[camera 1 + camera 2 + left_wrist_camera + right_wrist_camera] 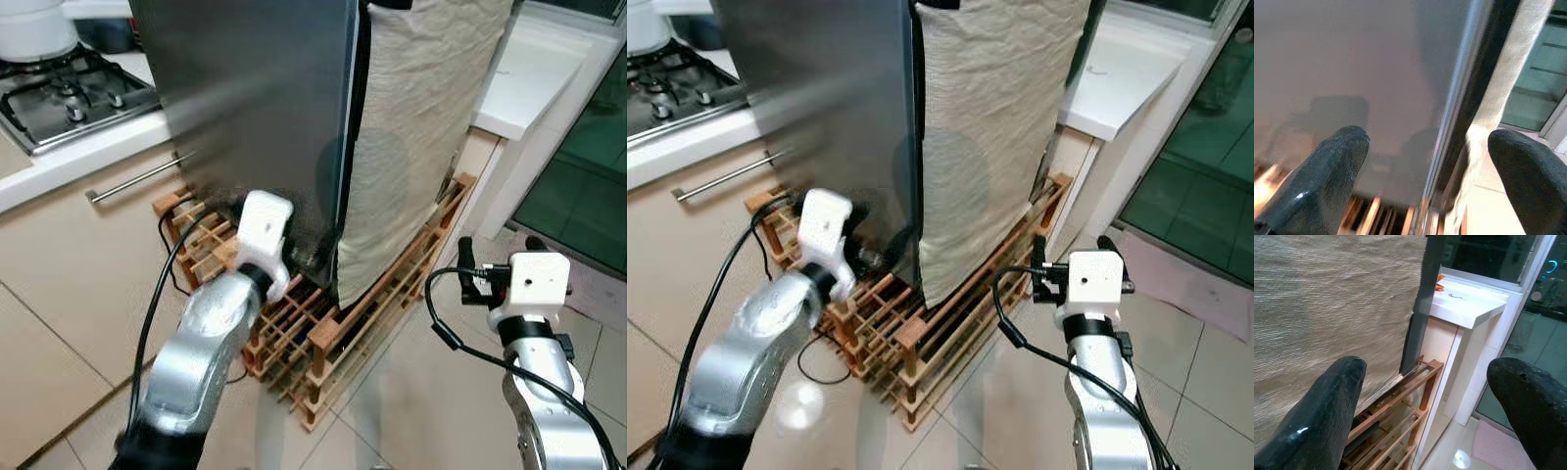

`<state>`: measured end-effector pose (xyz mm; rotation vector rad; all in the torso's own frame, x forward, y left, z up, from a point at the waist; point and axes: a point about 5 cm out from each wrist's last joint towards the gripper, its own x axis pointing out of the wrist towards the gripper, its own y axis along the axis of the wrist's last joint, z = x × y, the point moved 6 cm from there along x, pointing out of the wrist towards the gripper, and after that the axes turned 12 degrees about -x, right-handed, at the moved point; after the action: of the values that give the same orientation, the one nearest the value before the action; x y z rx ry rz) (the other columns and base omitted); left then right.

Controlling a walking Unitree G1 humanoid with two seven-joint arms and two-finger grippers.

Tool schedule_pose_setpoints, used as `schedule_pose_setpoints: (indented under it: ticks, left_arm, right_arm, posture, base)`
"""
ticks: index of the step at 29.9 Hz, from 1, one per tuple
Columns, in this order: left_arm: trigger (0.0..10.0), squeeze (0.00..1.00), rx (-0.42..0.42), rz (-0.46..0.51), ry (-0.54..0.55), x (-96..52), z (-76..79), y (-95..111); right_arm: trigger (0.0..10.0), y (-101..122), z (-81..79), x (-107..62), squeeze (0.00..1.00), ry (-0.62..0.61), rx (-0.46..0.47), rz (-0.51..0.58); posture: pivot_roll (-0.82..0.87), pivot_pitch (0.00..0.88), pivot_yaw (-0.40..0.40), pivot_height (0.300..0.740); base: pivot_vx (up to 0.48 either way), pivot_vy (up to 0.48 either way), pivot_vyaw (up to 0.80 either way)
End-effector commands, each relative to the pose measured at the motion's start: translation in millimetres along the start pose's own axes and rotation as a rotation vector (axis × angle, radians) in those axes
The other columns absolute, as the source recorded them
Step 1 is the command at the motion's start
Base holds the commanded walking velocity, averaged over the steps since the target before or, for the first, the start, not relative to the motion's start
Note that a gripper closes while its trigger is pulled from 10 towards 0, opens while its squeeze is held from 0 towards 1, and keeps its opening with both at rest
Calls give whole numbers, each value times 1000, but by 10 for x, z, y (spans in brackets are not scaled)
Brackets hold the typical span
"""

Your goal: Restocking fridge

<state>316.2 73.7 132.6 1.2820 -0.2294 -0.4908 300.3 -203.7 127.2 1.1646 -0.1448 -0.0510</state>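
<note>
— Standing closed on a wooden slatted rack [323,338], the fridge [255,108] is seen with its steel door shut; why has the left gripper [1425,171] been brought so low against it?

— The seam at the door's lower corner appears to be the target. In the left wrist view the dark gap between the door edge and the cloth-covered side runs up between the two fingers [1327,176], so the jaws are judged to be lined up to catch that edge and pull the door open.

— And how are those jaws set?

— They are spread wide, and nothing is held; contact with the door cannot be confirmed.

— What is draped over the fridge's side?

— A beige cloth [421,127] is hung down to the rack, probably as a cover.

— Is the right gripper [1425,406] being used?

— It is held back, beside the rack's far corner near the white worktop [534,78]. Its jaws are likewise wide apart and empty, presumably kept ready for stock once the door is opened.

— No goods are seen?

— None can be made out; restocking is judged barely begun.
</note>
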Motion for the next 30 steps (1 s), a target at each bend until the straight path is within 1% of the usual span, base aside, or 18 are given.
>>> schedule_pose_setpoints:
  ticks: [1,2,6,9,14,18,19,22,25,28,30]
  left_arm:
    - [10000,0,15,98,-45,-51,82,234]
    - [10000,0,13,110,-51,-66,87,252]
    - [10000,0,0,155,-52,-77,90,318]
    - [10000,0,3,164,-50,-70,94,333]
    - [10000,0,-7,173,-30,-18,108,355]
    - [10000,0,8,174,-38,33,146,355]
    - [10000,0,19,178,-38,38,146,365]
    - [10000,0,21,178,-33,59,131,366]
    - [10000,0,12,181,-4,104,67,388]
    - [10000,0,13,182,-1,109,63,391]
    - [10000,0,-3,182,-6,143,67,416]
  right_arm:
    - [10000,-14,24,12,0,-2,-7,3]
    - [10000,-16,20,13,0,-1,-7,3]
    - [10000,-12,-10,35,0,7,-3,7]
    - [10000,-9,-12,43,0,10,-3,9]
    - [10000,-4,-20,48,0,13,-4,12]
    - [10000,3,-44,48,0,14,0,14]
    - [10000,7,-48,50,0,13,1,15]
    - [10000,18,-52,54,0,13,2,18]
    - [10000,14,-43,61,0,11,1,18]
    - [10000,14,-42,62,0,11,1,18]
    - [10000,11,-38,67,0,11,-1,18]
  posture:
    - [-32,0,-22,740]
    - [-32,0,-22,740]
    - [-23,0,-27,740]
    - [-22,0,-28,740]
    - [-26,0,-27,740]
    - [-28,0,-25,740]
    - [-31,0,-23,740]
    - [-35,0,-22,740]
    - [-38,0,-24,740]
    - [-38,0,-24,740]
    - [-41,0,-27,740]
  base:
    - [0,0,0]
    - [0,0,0]
    - [0,-480,0]
    - [0,-445,0]
    - [0,0,0]
    - [0,0,0]
    - [0,-461,0]
    - [80,-432,0]
    - [0,0,0]
    - [0,0,0]
    - [0,0,0]
